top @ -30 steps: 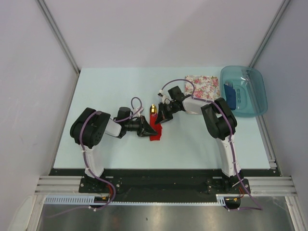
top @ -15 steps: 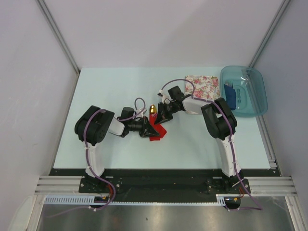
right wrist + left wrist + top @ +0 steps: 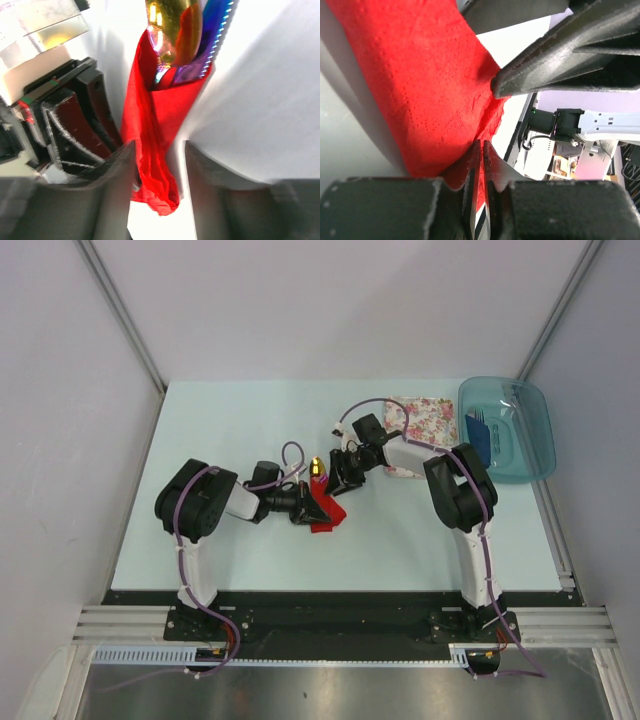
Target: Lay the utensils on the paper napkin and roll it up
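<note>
The red paper napkin (image 3: 326, 510) lies mid-table, partly wrapped round the utensils. In the right wrist view the napkin (image 3: 155, 125) forms a loose roll, with the gold spoon head (image 3: 172, 22) and a shiny purple-blue utensil (image 3: 212, 42) sticking out of its far end. The spoon head also shows in the top view (image 3: 318, 468). My left gripper (image 3: 306, 506) is shut on the napkin's edge (image 3: 420, 90), pinched between its fingertips (image 3: 481, 148). My right gripper (image 3: 341, 480) is open, its fingers standing on either side of the roll's near end (image 3: 160, 167).
A white floral-print napkin (image 3: 425, 420) lies at the back right, partly under my right arm. A teal plastic tub (image 3: 510, 430) with blue cutlery in it stands at the far right edge. My two grippers are very close together over the roll.
My left gripper moved very slightly to the right, closing on the red napkin. My right wrist shifted slightly toward the back.
</note>
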`<act>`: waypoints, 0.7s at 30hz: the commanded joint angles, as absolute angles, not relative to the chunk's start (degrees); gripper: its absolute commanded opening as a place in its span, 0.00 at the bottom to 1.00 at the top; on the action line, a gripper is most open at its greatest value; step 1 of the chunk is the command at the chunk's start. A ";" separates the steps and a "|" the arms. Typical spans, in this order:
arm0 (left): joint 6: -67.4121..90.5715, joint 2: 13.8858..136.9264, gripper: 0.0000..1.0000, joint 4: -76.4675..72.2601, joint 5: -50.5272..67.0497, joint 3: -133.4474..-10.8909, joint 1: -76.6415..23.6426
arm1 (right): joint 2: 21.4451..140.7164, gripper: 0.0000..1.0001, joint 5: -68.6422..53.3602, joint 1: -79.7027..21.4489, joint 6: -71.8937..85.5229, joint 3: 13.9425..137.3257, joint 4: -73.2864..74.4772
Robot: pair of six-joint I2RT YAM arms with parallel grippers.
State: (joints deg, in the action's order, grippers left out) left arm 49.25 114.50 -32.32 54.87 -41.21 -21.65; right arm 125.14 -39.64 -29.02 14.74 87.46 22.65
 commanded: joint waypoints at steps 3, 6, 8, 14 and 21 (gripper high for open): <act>43.24 115.85 0.13 -25.49 51.42 -41.40 -21.89 | 126.12 0.20 -35.59 -29.36 12.30 88.33 24.34; 43.16 114.96 0.13 -25.84 51.68 -41.75 -21.45 | 126.56 0.08 -36.30 -29.18 11.52 88.07 24.52; 43.07 114.08 0.14 -25.84 51.59 -42.18 -21.36 | 126.74 0.08 -37.00 -29.00 11.43 88.07 25.05; 42.89 113.82 0.13 -25.67 51.42 -42.28 -21.36 | 126.91 0.04 -36.48 -28.92 10.99 87.63 25.22; 42.19 114.96 0.11 -25.75 50.89 -41.22 -21.88 | 122.79 0.39 -41.73 -25.67 12.48 86.05 24.79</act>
